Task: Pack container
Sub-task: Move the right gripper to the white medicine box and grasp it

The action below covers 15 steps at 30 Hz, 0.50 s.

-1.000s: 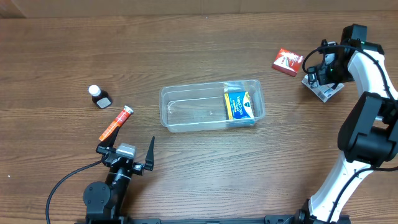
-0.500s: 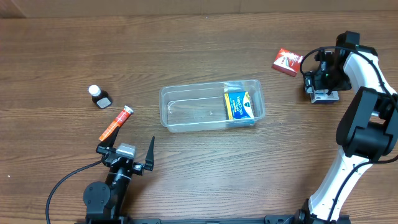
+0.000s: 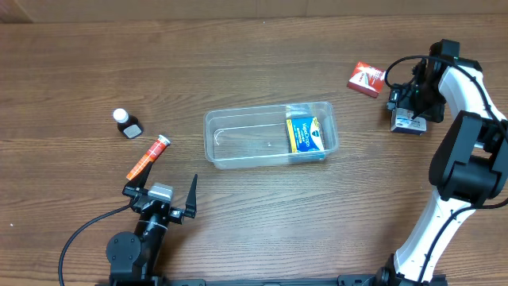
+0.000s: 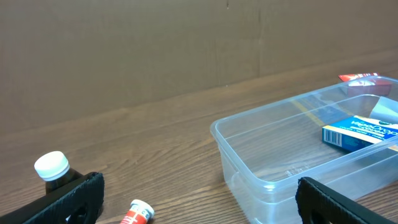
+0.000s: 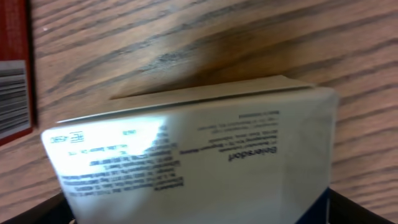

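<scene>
The clear plastic container lies at the table's middle with a blue and yellow box in its right end. My right gripper is at the far right, closing on a white box just above the table. In the right wrist view the white box fills the space between my fingers. My left gripper is open and empty at the front left. The left wrist view shows its open jaws facing the container and the blue box.
A red box lies left of the right gripper, also in the right wrist view. An orange tube and a small dark bottle with a white cap lie at the left, both in the left wrist view.
My right gripper has turned and shifted slightly left and toward the front with the white box, which now sits squarer. The left arm has not moved.
</scene>
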{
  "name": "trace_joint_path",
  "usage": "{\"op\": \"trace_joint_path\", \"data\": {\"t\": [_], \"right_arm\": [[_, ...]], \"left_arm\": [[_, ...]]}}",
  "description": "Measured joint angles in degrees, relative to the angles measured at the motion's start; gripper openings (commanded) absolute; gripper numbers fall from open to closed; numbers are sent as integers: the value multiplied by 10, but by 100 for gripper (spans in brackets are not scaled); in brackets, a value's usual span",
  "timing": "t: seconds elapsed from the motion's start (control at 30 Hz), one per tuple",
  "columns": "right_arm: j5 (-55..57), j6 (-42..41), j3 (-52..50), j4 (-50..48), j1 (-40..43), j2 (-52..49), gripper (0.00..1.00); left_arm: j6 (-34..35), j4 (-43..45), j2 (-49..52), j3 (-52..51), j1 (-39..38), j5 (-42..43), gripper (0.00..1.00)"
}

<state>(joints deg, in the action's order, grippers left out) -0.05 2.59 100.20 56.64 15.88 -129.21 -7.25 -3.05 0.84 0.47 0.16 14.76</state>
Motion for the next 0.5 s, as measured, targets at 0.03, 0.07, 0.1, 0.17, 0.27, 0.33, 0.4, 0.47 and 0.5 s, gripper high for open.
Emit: {"op": "trace_joint_path", "data": {"t": [0.03, 0.07, 0.1, 0.17, 0.27, 0.33, 0.4, 0.47, 0.5], "right_arm": [[5, -2, 0, 0, 0, 0, 82], [10, -4, 0, 1, 0, 0, 79], [14, 2, 0, 2, 0, 0, 77], [21, 11, 0, 4, 0, 0, 75], [27, 18, 2, 16, 0, 0, 72], [29, 19, 3, 23, 0, 0, 72], [31, 19, 3, 32, 0, 3, 73], [33, 19, 3, 44, 0, 10, 73], [32, 19, 3, 50, 0, 20, 74]], "left_arm": [[0, 0, 0, 0, 0, 0, 100], [0, 0, 0, 0, 0, 0, 100], [0, 0, 0, 0, 0, 0, 100], [0, 0, 0, 0, 0, 0, 100], [0, 0, 0, 0, 0, 0, 100], [0, 0, 0, 0, 0, 0, 100], [0, 0, 0, 0, 0, 0, 100], [0, 0, 0, 0, 0, 0, 100], [0, 0, 0, 0, 0, 0, 100]]}}
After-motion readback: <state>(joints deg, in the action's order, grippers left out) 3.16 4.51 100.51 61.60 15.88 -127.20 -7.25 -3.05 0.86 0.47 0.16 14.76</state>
